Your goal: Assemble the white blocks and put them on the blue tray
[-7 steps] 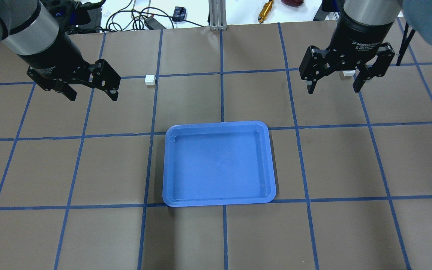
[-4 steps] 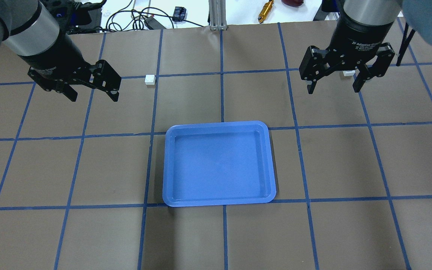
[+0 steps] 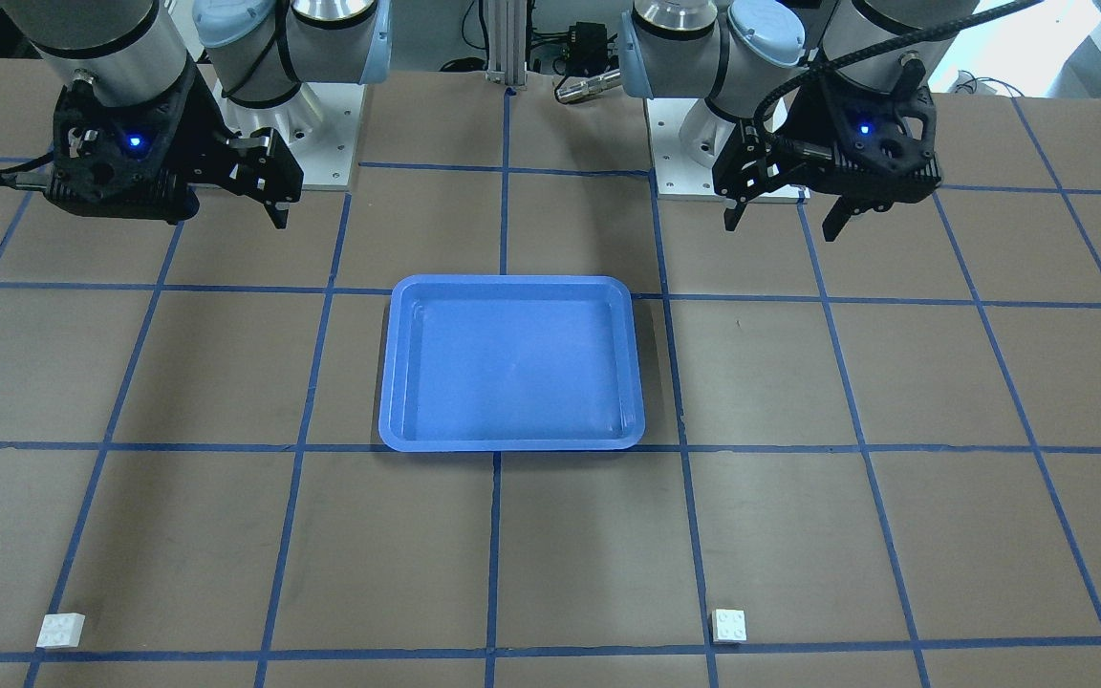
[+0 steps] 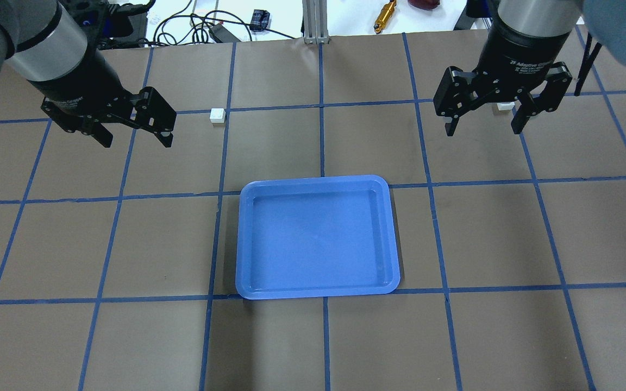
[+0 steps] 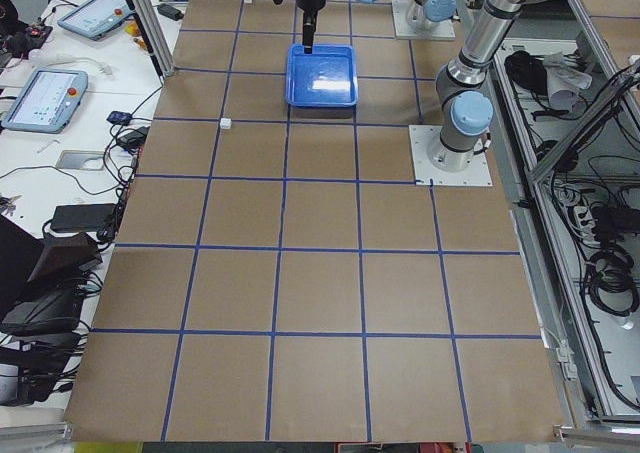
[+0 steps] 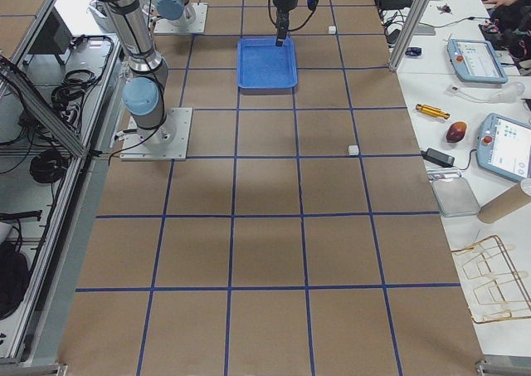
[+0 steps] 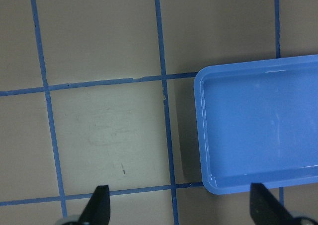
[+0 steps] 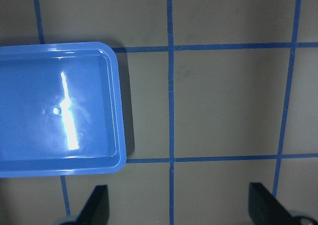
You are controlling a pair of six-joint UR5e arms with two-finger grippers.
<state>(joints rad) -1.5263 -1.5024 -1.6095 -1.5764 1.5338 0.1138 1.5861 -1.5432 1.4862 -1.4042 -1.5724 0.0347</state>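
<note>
The blue tray (image 4: pixel 318 239) lies empty at the table's middle; it also shows in the front view (image 3: pixel 512 363) and both wrist views (image 7: pixel 263 125) (image 8: pixel 54 111). One white block (image 4: pixel 217 115) (image 3: pixel 728 626) sits on the table beyond the tray, to the right of my left gripper (image 4: pixel 136 142) (image 3: pixel 785 225), which is open and empty. The other white block (image 4: pixel 504 106) (image 3: pixel 61 630) sits far right, partly hidden behind my right gripper (image 4: pixel 482 130), also open and empty. The blocks are apart. Both grippers hover above the table.
Blue tape lines grid the brown table. Cables, a gold tool (image 4: pixel 385 15) and an aluminium post (image 4: pixel 314 21) sit past the far edge. The arm bases (image 3: pixel 703 124) stand at the robot's side. Tablets and clutter lie on the side benches (image 5: pixel 50 83).
My left arm has crept very slightly to the right. The right arm, blocks and tray have not moved.
</note>
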